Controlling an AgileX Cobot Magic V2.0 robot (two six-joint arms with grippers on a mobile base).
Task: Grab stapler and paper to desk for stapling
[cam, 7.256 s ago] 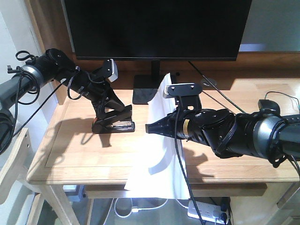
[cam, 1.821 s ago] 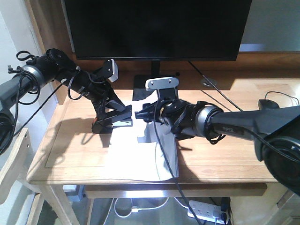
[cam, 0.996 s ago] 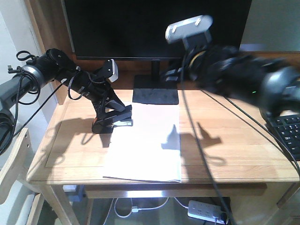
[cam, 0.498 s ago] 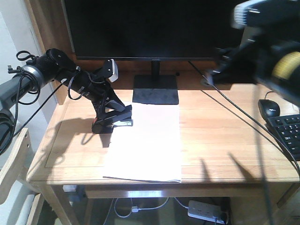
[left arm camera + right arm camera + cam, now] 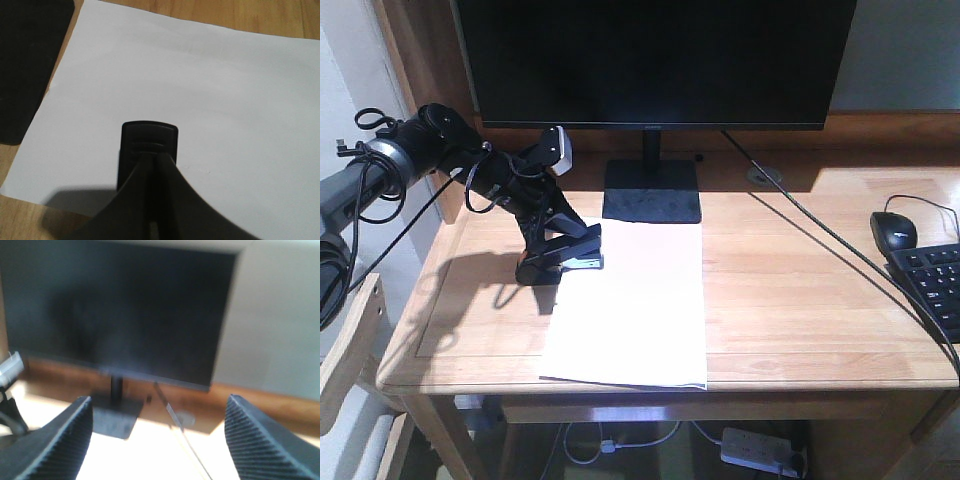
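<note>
Left gripper is at the left of the front view, clamped tight on the stapler, with the black arm reaching in from the upper left. The stapler's nose tilts down onto the top left corner of the paper. The paper lies flat on the light wooden surface, its long side running toward the near edge and its bottom corners reaching that edge.

From the left wrist camera, the two dark fingers press together on the stapler. Its rounded black end sits over the white paper, near the middle of that frame. I cannot tell whether the sheet is inside the stapler's mouth.

Behind the paper, the monitor stand's black base touches the paper's far edge, under the big dark monitor. At the right edge of the front view are a black mouse and a keyboard, well apart from the paper.

The right gripper shows only in its own blurred wrist view, spread wide with nothing held. One ribbed finger is lower left, the other lower right, facing the monitor.
</note>
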